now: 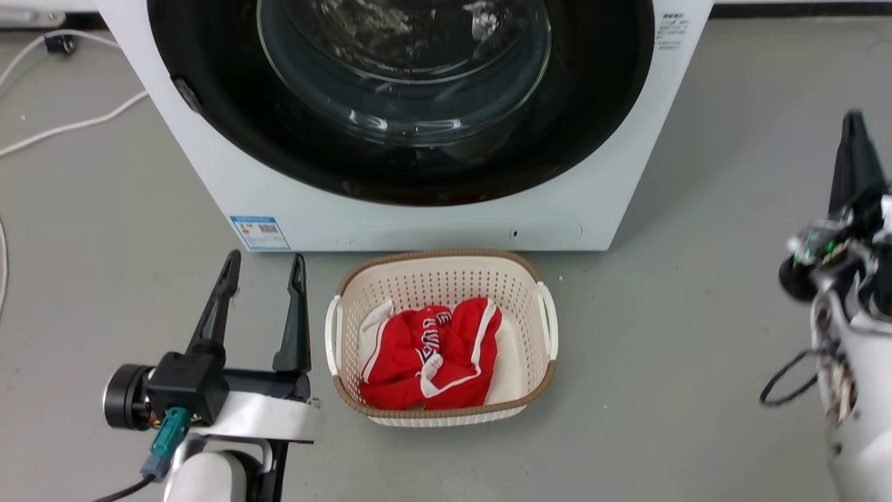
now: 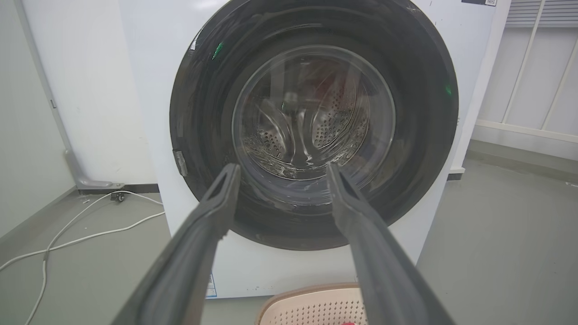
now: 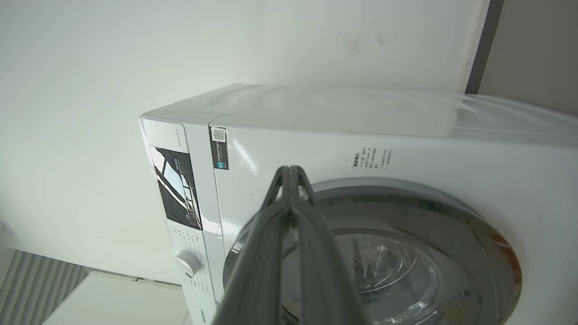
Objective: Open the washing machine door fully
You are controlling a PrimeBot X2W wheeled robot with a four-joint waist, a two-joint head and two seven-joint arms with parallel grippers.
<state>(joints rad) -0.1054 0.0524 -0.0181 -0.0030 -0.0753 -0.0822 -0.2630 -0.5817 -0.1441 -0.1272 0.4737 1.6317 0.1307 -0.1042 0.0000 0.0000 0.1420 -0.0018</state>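
Grey floor [image 1: 697,314] carries the washing machine [image 1: 432,226], its door [image 1: 592,125] shut flush, a laundry basket [image 1: 432,268] set in front. The left gripper [image 1: 266,259] faces the door, fingers spread, likely readying to pull; the right gripper [image 1: 854,122] hangs aside, fingers pressed together, empty.

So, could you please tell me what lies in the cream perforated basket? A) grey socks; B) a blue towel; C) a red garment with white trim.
C: a crumpled red garment with white trim lies inside the cream perforated plastic basket before the white washing machine.
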